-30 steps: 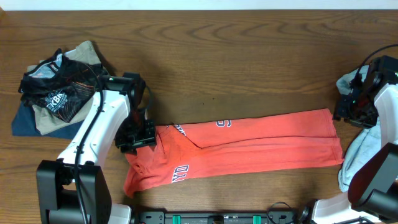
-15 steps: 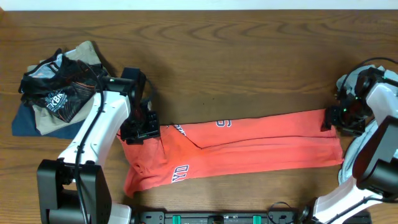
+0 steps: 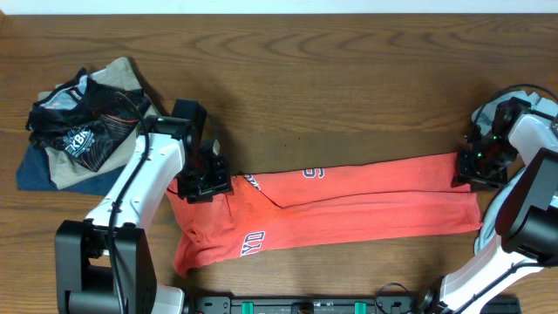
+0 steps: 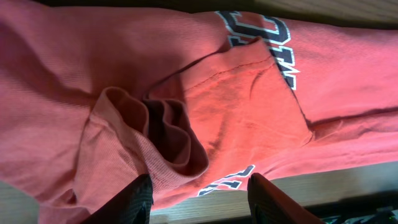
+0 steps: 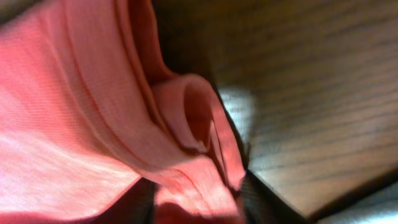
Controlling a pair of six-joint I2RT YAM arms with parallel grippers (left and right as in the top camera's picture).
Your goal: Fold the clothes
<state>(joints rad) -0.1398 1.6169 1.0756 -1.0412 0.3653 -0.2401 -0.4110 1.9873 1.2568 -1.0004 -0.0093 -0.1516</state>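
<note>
coral-red T-shirt [image 3: 349, 209], brown woodgrain table [image 3: 349, 70]

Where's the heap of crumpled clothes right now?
Overhead view: the heap sits far left on the table, beside the left arm, apart from the red T-shirt.

T-shirt [image 3: 349, 209] lengthwise across table [image 3: 349, 78] front, clothes pile [image 3: 78, 131] at far left
</note>
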